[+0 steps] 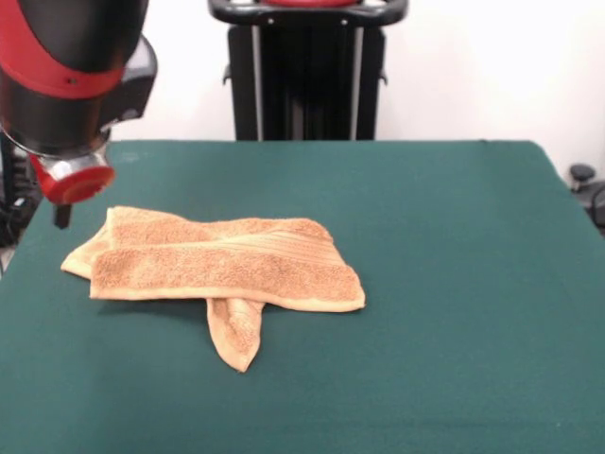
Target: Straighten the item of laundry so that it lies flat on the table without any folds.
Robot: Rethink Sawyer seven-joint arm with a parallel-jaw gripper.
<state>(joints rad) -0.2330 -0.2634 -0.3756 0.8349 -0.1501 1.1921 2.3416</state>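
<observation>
At far left, the red and black arm (71,76) enters from above and ends in a red-rimmed metal cap, with a thin dark piece of the tool (62,216) showing just below it, above the desk near its left edge. Whether the tool is wide or narrow cannot be told from this view, and it holds nothing visible. Right of the arm, the towel (222,270) lies on the left half of the green desk, apart from the tool. It is folded over itself into a long band running left to right, its ribbed stripe showing along the upper layer. One narrow corner pokes out from under the band toward the near edge. The right half of the desk is plain green cloth.
</observation>
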